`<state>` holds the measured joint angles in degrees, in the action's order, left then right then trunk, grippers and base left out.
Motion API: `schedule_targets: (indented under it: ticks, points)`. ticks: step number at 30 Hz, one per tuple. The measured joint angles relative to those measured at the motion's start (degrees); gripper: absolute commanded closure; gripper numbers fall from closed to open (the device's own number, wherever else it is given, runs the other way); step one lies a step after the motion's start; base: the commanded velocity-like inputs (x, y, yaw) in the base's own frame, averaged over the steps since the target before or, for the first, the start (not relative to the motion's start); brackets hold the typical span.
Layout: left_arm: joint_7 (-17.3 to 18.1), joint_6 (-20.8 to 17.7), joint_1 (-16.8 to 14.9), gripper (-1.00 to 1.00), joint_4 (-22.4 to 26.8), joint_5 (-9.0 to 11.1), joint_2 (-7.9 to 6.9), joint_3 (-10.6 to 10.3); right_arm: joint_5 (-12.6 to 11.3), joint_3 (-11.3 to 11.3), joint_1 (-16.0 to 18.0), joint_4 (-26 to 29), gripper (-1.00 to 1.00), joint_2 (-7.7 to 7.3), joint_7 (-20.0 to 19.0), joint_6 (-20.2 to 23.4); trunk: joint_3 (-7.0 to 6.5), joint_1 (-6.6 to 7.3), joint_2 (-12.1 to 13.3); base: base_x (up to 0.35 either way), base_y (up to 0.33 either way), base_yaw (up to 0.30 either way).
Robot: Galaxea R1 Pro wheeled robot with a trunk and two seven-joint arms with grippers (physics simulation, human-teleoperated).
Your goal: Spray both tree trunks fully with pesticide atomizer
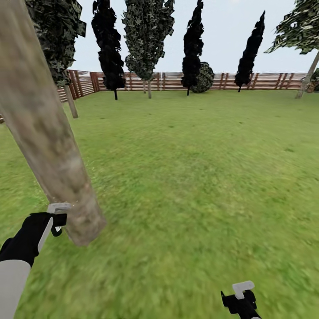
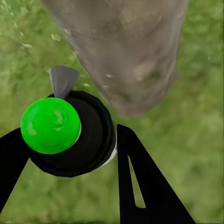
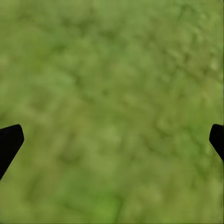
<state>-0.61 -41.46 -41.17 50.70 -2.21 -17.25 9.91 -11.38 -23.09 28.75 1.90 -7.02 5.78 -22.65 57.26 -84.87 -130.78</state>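
Right up close on the robot's left, a thick pale grey-brown tree trunk [image 1: 42, 133] leans across the head view and meets the grass [image 1: 186, 177] just beside the left gripper [image 1: 56, 217]. That gripper is closed around the pesticide atomizer [image 2: 74, 135], a round black bottle seen from above in the left wrist view, and its top there is bright green [image 2: 50, 125] rather than red, with a small grey nozzle [image 2: 62, 80] pointing toward the base of the trunk [image 2: 126, 51]. One black finger [image 2: 140, 182] presses the bottle's side; the other comes in from the opposite side. Down at the robot's right, the right gripper [image 1: 241, 296] hangs low over the lawn, holding nothing, and in its own wrist view the two fingertips [image 3: 9, 142] sit far apart at the edges with blurry grass [image 3: 112, 107] between them. Farther off, a brown slat fence [image 1: 266, 81] bounds the lawn, with dark conifers [image 1: 193, 44] standing before it and another pale trunk [image 1: 309, 75] leaning at the far right.
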Motion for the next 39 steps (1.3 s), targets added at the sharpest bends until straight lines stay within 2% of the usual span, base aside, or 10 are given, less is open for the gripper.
schedule_targets:
  ticks: [7, 19, 28, 33, 39]
  points:
    - [-0.01, 0.00, -0.06, 1.00, 0.03, -0.07, 0.02, 0.00, 0.00, -0.01, 0.00, 0.00, -1.00, 0.00, 0.00, -0.01, 0.00, 0.00, 0.00, 0.008, -0.273, 0.249]
    - [-0.02, 0.01, -0.11, 1.00, 0.01, -0.11, 0.04, -0.01, -0.03, 0.03, -0.02, 0.02, -1.00, -0.01, -0.01, -0.01, 0.00, 0.02, 0.00, 0.185, -0.232, 0.014]
    - [-0.31, 0.06, 0.37, 1.00, -0.07, -0.34, 0.03, 0.06, 0.00, 0.00, 0.00, 0.00, -1.00, 0.00, 0.01, -0.02, 0.00, 0.00, 0.00, 0.009, -0.271, 0.260]
    - [-1.38, 0.57, 0.61, 1.00, -2.62, 0.20, 0.36, -0.12, -0.07, 0.04, 0.00, 0.01, -1.00, -0.12, 0.00, 0.03, 0.00, 0.01, 0.00, 0.060, -0.273, 0.213]
    - [-2.33, 0.85, 0.67, 1.00, -5.64, -0.51, 0.62, -0.27, -0.02, 0.04, -0.02, 0.02, -1.00, -0.19, -0.01, 0.07, 0.00, 0.02, 0.00, 0.164, -0.240, 0.009]
